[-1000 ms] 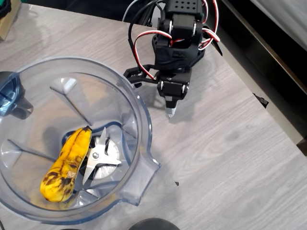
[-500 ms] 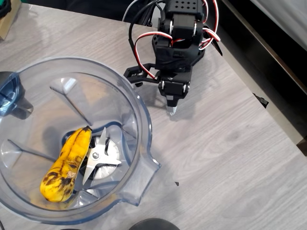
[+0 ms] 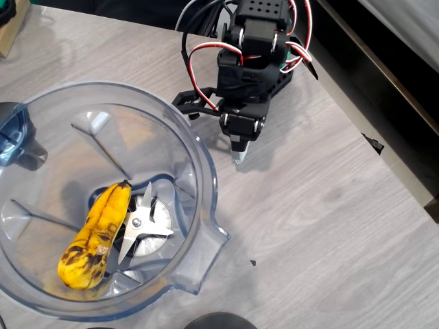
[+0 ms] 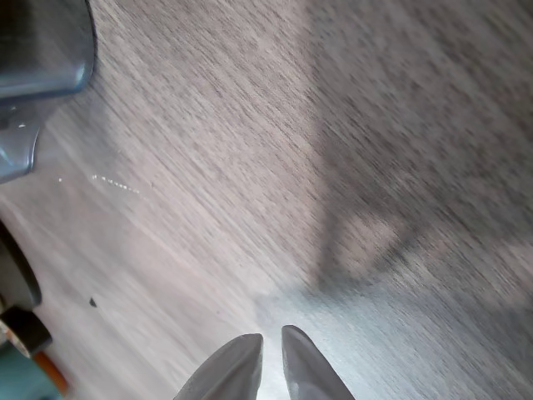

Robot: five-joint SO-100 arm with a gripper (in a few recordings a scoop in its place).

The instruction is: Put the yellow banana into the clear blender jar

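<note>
- I saw a grey wood-grain table (image 3: 322, 226) under soft, even light.
- Its right edge ran diagonally, with a dark gap (image 3: 384, 75) beyond it and something pale at the top corner.
- In the wrist view, a broad shadow (image 4: 366, 167) lay across the tabletop.

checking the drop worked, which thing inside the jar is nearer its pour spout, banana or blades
The blades. They sit at the jar's centre, on the side toward the spout; the banana lies beyond them, just to their left.

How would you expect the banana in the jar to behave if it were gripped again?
The yellow banana looks ripe, with dark bruises, so it would probably dent or squash under firm pinching. Its curved body, lying beside the blades in the clear blender jar, might rock or slide.
</note>
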